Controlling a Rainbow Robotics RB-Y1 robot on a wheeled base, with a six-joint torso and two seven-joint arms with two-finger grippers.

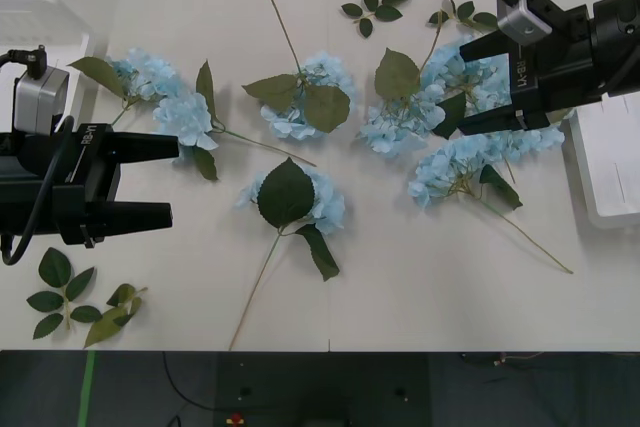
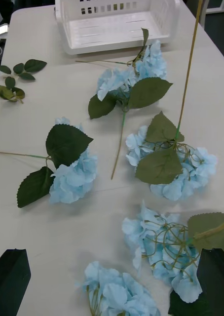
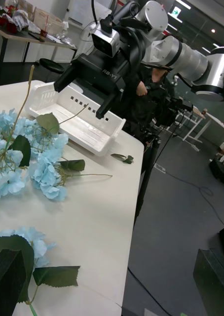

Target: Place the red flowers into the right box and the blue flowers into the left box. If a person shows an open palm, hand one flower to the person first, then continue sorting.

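Overhead, the right gripper [image 1: 497,82] hangs spread above the blue flowers [image 1: 300,97] strewn on the table [image 1: 400,287] — the right box [image 1: 610,172] just beside it; the left gripper [image 1: 172,182] spread, empty.

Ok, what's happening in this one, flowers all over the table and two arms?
A two-armed robot is sorting artificial flowers, and nothing is sorted yet. The blue flowers lie scattered across the white table, none held. The left gripper hovers open at the table's left side, near the left box. The right gripper hangs open over the right-hand cluster of blooms, beside the right box. Both boxes look empty.
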